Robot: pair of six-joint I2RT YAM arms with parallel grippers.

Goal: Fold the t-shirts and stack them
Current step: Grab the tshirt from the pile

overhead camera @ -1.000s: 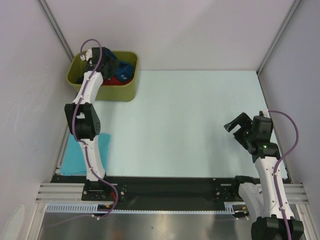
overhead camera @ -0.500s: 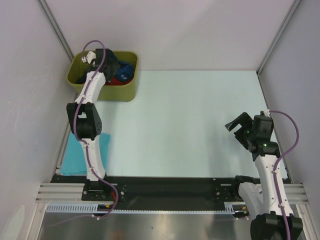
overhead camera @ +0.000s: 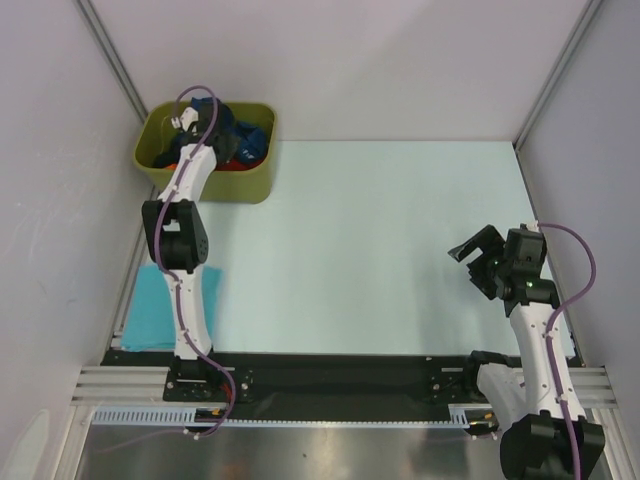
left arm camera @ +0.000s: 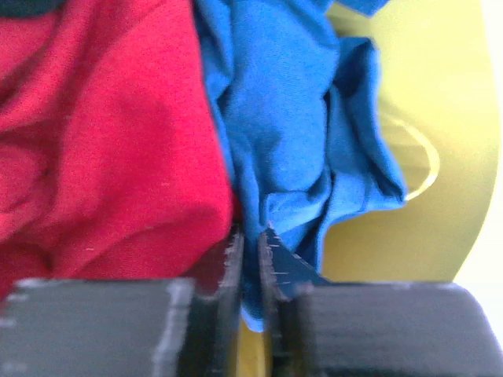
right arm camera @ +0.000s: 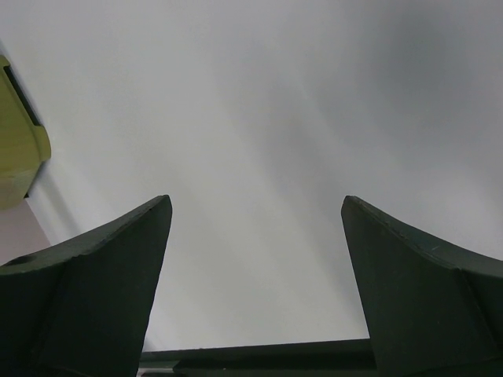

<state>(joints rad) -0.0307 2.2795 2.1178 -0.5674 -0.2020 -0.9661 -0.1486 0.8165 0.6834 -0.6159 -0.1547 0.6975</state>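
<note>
L gripper (left arm camera: 250,239) inside olive bin (overhead camera: 245,188), jaws nearly closed, pinching blue t-shirt (left arm camera: 291,133) beside red t-shirt (left arm camera: 102,141). R gripper (right arm camera: 255,204), far right of bin, jaws spread wide, empty.

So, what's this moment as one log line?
left end effector: pinching blue t-shirt in bin | right end effector: open, holding nothing
</note>
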